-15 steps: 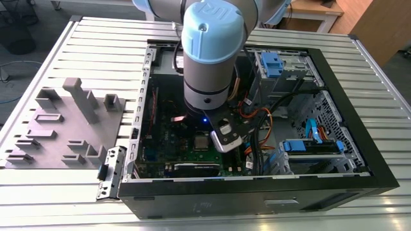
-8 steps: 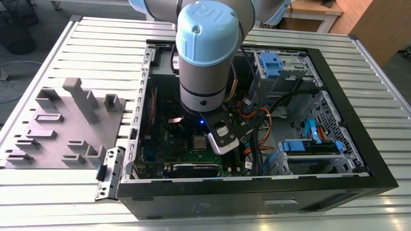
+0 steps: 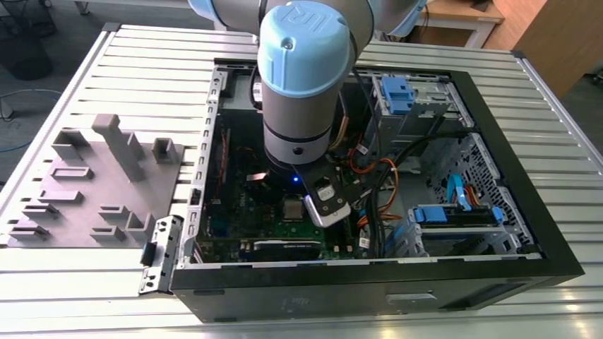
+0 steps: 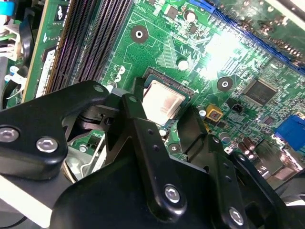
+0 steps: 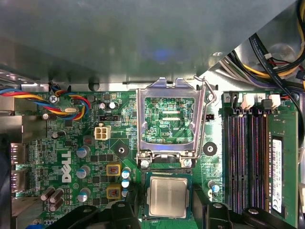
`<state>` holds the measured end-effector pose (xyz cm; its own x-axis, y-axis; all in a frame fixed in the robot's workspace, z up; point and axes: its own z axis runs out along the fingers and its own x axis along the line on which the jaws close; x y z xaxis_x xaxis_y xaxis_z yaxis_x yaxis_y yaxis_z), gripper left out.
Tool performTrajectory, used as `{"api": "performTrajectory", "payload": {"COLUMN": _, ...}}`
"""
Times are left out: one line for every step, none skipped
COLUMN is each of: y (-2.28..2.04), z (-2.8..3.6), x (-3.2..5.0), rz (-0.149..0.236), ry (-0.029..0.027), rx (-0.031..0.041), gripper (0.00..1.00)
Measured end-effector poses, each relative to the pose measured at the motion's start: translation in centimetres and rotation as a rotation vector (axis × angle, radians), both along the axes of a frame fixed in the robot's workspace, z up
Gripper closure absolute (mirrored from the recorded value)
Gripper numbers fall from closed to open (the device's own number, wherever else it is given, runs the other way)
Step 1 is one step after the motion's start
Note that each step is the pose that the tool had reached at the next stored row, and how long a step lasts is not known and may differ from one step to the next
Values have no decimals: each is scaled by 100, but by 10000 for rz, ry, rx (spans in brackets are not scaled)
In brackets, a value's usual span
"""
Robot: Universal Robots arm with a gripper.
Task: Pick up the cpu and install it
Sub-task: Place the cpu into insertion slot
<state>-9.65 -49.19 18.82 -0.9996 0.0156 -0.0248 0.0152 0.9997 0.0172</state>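
The cpu (image 5: 167, 196) is a small silvery square chip lying flat in the socket on the green motherboard (image 5: 90, 157); it also shows as the cpu (image 4: 162, 102) and the cpu (image 3: 294, 209). My gripper (image 5: 167, 212) hangs just above it, open. One black finger (image 5: 132, 210) stands on each side of the chip, with a narrow gap to its edges. The second wrist view shows the same straddle, gripper (image 4: 164, 114) over the chip. The silver socket frame (image 5: 167, 90) is hinged up beside the socket, its lever (image 5: 208, 119) released.
My arm (image 3: 301, 85) reaches down into the open black computer case (image 3: 527, 233). Memory slots (image 5: 248, 157), coloured cables (image 5: 28, 98), a blue drive cage (image 3: 396, 95) and orange cables (image 3: 400, 183) crowd the board. A grey moulded tray (image 3: 94, 183) lies on the slatted table at the exterior view's left.
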Motion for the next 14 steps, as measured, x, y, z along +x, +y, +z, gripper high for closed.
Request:
{"api": "performTrajectory", "payload": {"y": 0, "z": 0, "x": 0, "rz": -1, "ry": 0, "rx": 1, "gripper": 46}}
{"api": "performTrajectory", "payload": {"y": 0, "z": 0, "x": 0, "rz": -1, "ry": 0, "rx": 0, "gripper": 46}}
{"api": "performTrajectory", "payload": {"y": 0, "z": 0, "x": 0, "rz": -1, "ry": 0, "rx": 1, "gripper": 46}}
{"api": "performTrajectory", "payload": {"y": 0, "z": -1, "x": 0, "rz": 0, "ry": -2, "rx": 3, "gripper": 45}}
{"api": "performTrajectory", "payload": {"y": 0, "z": 0, "x": 0, "rz": 0, "ry": 1, "rx": 2, "gripper": 45}}
{"api": "performTrajectory", "payload": {"y": 0, "z": 0, "x": 0, "rz": 0, "ry": 0, "rx": 1, "gripper": 43}}
{"api": "performTrajectory", "payload": {"y": 0, "z": 0, "x": 0, "rz": -1, "ry": 1, "rx": 1, "gripper": 43}}
{"api": "performTrajectory", "payload": {"y": 0, "z": 0, "x": 0, "rz": 0, "ry": 1, "rx": 0, "gripper": 43}}
{"api": "performTrajectory", "payload": {"y": 0, "z": 0, "x": 0, "rz": 0, "ry": 0, "rx": 1, "gripper": 43}}
{"api": "performTrajectory", "payload": {"y": 0, "z": 0, "x": 0, "rz": -1, "ry": 0, "rx": 1, "gripper": 43}}
{"api": "performTrajectory", "payload": {"y": 0, "z": 1, "x": 0, "rz": 0, "ry": 0, "rx": 2, "gripper": 43}}
{"api": "performTrajectory", "payload": {"y": -1, "z": 6, "x": 0, "rz": 0, "ry": 0, "rx": 2, "gripper": 43}}
{"api": "performTrajectory", "payload": {"y": 0, "z": 15, "x": 0, "rz": -1, "ry": -1, "rx": 4, "gripper": 43}}
{"api": "performTrajectory", "payload": {"y": -1, "z": 31, "x": -1, "rz": -1, "ry": 1, "rx": 1, "gripper": 43}}
